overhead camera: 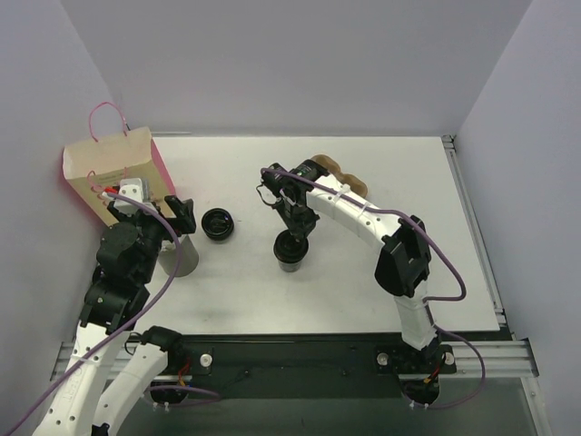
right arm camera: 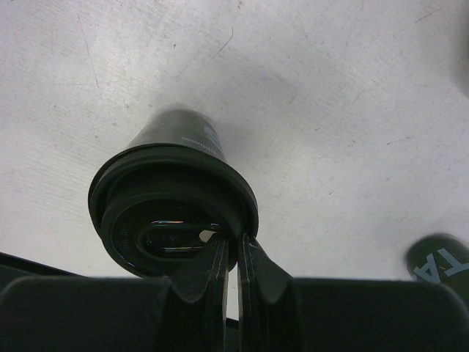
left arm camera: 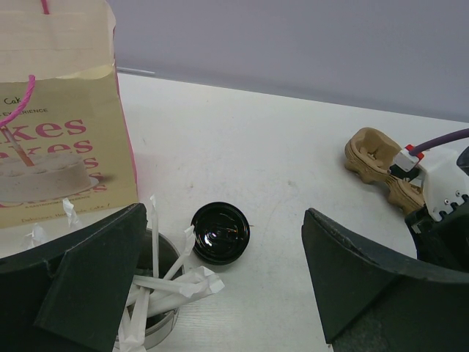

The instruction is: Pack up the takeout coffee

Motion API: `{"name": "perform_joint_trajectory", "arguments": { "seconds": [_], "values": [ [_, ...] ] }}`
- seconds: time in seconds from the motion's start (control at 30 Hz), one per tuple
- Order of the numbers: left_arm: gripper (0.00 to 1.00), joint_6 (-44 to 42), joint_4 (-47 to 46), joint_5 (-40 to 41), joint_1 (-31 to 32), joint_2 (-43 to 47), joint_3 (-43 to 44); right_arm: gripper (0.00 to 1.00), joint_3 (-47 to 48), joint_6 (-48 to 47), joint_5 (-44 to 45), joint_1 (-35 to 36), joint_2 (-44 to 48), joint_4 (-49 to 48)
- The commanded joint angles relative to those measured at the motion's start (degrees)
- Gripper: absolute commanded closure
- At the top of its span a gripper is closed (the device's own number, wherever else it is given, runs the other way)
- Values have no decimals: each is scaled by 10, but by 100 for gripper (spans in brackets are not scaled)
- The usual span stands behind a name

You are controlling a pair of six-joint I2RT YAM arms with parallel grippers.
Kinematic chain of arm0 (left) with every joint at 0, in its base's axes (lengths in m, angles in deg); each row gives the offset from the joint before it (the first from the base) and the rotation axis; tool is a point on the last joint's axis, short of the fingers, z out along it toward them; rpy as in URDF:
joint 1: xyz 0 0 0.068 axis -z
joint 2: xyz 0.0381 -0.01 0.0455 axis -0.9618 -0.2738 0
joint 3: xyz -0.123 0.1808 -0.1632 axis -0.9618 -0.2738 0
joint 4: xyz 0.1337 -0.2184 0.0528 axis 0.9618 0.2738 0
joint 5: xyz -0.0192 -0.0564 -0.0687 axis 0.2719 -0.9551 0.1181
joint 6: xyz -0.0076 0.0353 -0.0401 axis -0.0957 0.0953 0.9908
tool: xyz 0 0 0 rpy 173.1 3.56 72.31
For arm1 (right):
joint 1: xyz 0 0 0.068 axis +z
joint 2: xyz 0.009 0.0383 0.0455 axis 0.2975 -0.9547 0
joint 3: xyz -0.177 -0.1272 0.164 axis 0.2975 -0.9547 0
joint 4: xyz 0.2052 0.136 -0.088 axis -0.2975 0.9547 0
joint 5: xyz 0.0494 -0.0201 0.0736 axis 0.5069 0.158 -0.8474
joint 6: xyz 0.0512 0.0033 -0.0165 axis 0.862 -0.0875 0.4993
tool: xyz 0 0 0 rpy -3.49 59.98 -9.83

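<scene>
The takeout coffee point(overhead camera: 290, 252), a small dark-looking paper cup with a black lid, stands upright mid-table. It shows left of centre in the right wrist view point(right arm camera: 176, 205). My right gripper point(overhead camera: 296, 231) reaches down from behind it, and its jaws are pinched on the far rim of the lid point(right arm camera: 234, 246). The tan paper bag point(overhead camera: 113, 168) with pink handles stands at the far left and also shows in the left wrist view point(left arm camera: 58, 139). My left gripper point(overhead camera: 178, 218) is open and empty, hovering beside the bag, above a grey cup of straws point(left arm camera: 223, 224).
A tall pale grey lidless cup point(overhead camera: 182, 257) holding paper-wrapped straws point(left arm camera: 165, 286) stands under the left gripper. A black round lidless cup point(overhead camera: 218, 223) sits between the two grippers point(left arm camera: 220, 233). A brown cardboard cup carrier point(overhead camera: 340, 174) lies behind the right arm point(left arm camera: 377, 165).
</scene>
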State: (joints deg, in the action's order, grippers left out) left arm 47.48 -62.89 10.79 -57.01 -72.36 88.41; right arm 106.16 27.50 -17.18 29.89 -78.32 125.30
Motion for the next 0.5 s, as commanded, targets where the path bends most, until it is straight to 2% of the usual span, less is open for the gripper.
{"name": "perform_joint_trajectory", "arguments": {
  "seconds": [0.0,0.47],
  "values": [
    [3,-6,-27,-1,-2,3,-1,100,24,3,12,-4,-13,47],
    [3,-8,-26,-2,-2,2,-2,100,25,0,-11,-6,-17,45]
  ]
}}
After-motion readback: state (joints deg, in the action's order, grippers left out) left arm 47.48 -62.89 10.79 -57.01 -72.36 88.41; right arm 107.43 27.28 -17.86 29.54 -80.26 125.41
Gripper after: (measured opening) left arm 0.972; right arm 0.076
